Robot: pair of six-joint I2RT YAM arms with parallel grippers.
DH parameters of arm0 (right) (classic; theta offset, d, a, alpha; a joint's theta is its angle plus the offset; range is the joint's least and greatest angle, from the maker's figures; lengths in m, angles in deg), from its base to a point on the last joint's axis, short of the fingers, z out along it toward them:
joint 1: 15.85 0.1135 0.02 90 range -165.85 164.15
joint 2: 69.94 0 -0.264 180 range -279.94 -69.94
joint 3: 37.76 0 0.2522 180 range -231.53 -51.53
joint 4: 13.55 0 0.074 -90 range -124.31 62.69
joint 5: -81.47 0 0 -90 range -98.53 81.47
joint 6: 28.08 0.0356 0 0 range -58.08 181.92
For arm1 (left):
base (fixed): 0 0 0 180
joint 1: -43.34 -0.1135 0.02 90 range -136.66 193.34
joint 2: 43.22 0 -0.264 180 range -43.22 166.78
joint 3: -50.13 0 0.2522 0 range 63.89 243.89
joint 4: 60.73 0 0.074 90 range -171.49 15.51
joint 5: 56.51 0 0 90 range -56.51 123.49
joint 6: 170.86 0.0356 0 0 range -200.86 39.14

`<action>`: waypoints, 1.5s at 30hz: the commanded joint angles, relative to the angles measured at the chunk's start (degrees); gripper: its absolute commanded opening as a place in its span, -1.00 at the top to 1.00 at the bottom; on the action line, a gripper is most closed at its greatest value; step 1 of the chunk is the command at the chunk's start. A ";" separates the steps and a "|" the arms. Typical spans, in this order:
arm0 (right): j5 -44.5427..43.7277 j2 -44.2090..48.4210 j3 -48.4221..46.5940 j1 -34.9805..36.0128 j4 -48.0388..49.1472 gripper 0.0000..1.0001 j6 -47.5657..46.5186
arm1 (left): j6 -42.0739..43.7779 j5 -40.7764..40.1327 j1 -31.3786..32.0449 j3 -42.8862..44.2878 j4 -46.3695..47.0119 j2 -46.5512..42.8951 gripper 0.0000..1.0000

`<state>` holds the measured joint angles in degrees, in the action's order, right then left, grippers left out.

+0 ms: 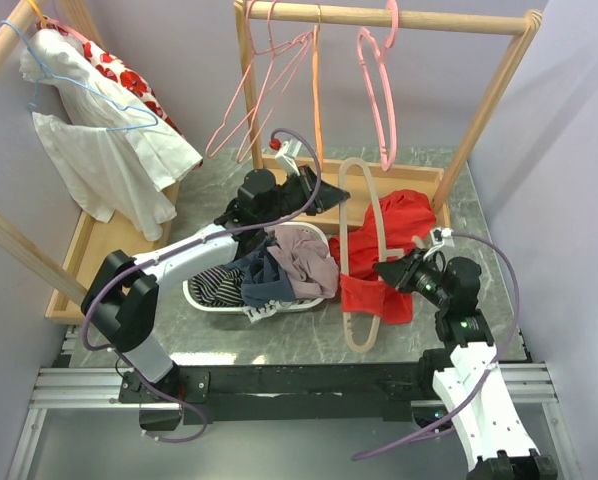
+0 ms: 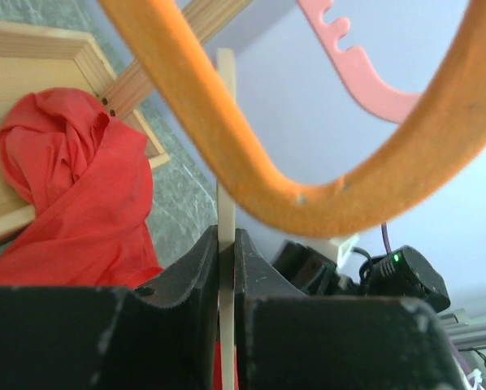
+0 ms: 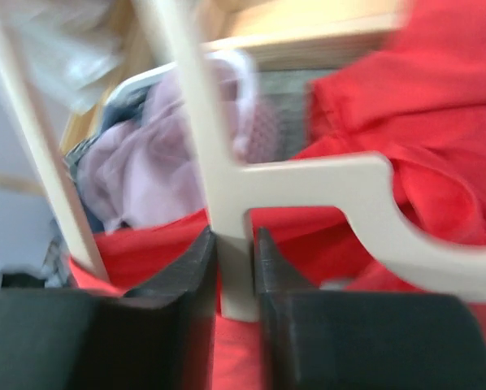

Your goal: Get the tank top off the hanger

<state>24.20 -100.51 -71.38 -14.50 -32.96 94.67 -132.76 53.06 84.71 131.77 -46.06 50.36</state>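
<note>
The red tank top [image 1: 404, 225] lies bunched on the table, draped around the lower part of a beige hanger [image 1: 357, 330]. The hanger's upper end is bare. My left gripper [image 1: 331, 196] is shut on the hanger's long straight bar; in the left wrist view the thin beige strip [image 2: 225, 146] is pinched between the jaws of that gripper [image 2: 225, 253], with the tank top [image 2: 72, 179] behind. My right gripper [image 1: 387, 270] is shut on the hanger next to its hook. In the right wrist view this gripper [image 3: 235, 252] clamps the hanger [image 3: 308, 175] over the red fabric [image 3: 438, 97].
A white basket [image 1: 204, 298] of mixed clothes sits left of the hanger. A wooden rack [image 1: 429, 20] above holds pink hangers [image 1: 379, 90] and an orange hanger [image 1: 317, 100], which is close in the left wrist view [image 2: 438, 162]. A white floral garment [image 1: 109, 150] hangs at the left.
</note>
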 commanded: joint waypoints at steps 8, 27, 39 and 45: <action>1.82 12.19 -6.85 -0.20 -2.58 1.00 -2.86 | -1.28 1.26 -0.76 0.15 1.72 -0.42 0.98; 5.67 11.06 -20.93 -0.29 -13.86 0.72 -7.97 | -2.15 2.84 -0.76 6.21 -2.32 7.40 0.98; 4.11 9.82 -22.50 -0.29 -15.88 1.00 -10.25 | -2.51 3.54 -0.23 6.48 -2.06 7.85 0.97; -16.68 10.27 -26.37 -0.29 -19.48 1.00 -16.84 | 1.18 4.16 -0.23 6.57 -6.09 5.31 -0.29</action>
<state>21.53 -90.76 -92.58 -14.96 -55.32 83.00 -135.63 55.25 83.86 136.36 -48.60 57.84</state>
